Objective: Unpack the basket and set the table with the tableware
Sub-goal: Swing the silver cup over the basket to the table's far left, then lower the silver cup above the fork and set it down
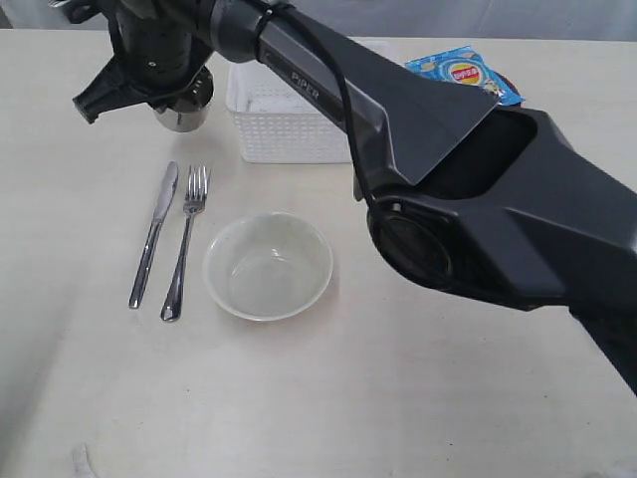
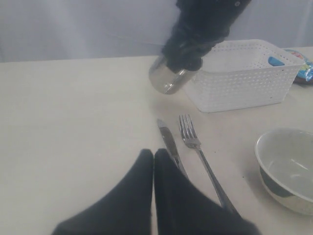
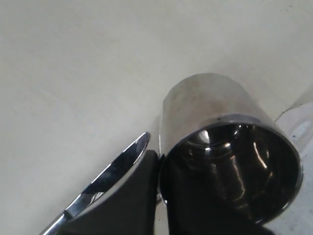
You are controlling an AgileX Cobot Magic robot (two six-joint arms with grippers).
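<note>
Right gripper (image 1: 177, 95) is clenched on the steel cup (image 1: 187, 118), tilted close over the table (image 1: 398, 398) beyond knife (image 1: 154, 234) and fork (image 1: 186, 239), beside the basket (image 1: 284, 129); likely placement above the cutlery.

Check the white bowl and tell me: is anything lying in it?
No, the bowl shows only its bare white inside in the exterior view.

The exterior camera is looking steeply down; my left wrist's is skimming low over the cream-white flat tabletop (image 2: 73, 122); my right's is crowding the small steel cup (image 3: 230, 156) all three share.
</note>
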